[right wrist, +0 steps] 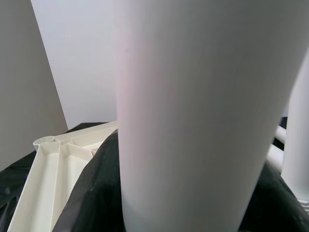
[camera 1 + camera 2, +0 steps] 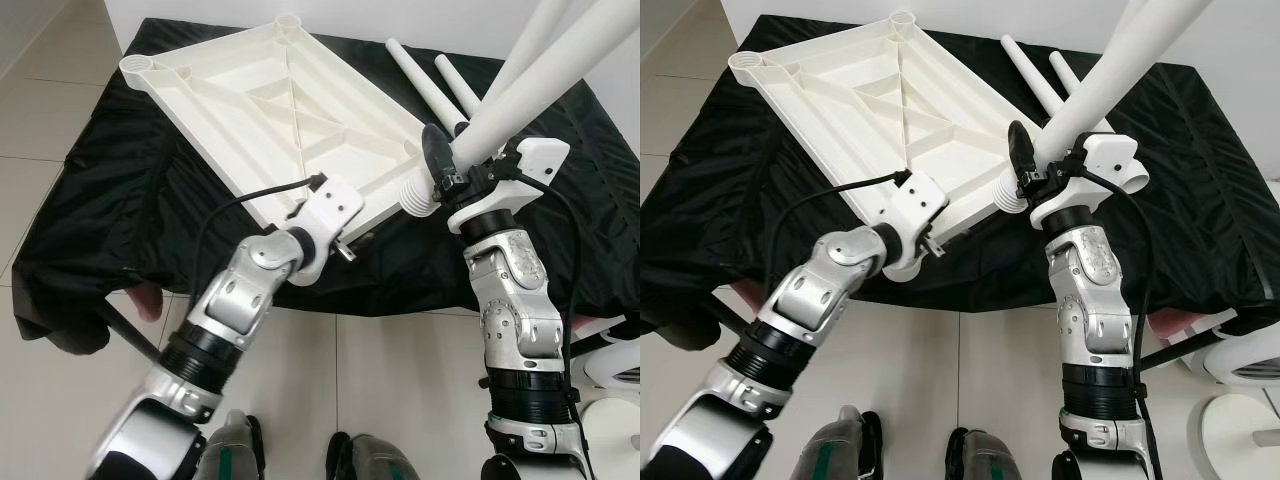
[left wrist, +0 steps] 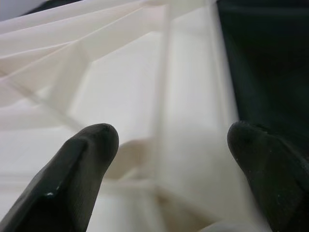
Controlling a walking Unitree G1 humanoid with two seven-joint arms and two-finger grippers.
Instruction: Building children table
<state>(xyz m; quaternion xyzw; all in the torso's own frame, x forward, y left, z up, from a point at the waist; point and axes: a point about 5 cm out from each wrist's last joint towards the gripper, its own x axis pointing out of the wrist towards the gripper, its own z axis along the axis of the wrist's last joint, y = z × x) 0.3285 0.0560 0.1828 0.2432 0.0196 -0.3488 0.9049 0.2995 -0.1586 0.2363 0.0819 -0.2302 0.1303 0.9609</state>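
A white plastic table top lies upside down, ribs up, on a black cloth. My left gripper is at its near edge, open, with the top's rim between the two fingers. My right gripper is shut on a long white table leg, which slants up to the right. The leg's ribbed end is at the top's near right corner. A second white tube runs up beside the held leg. Two more legs lie on the cloth behind.
The black cloth covers a low surface and hangs over its front edge. In front of it is a pale tiled floor, with my feet on it. A white round base stands at the right, and a white wall rises behind.
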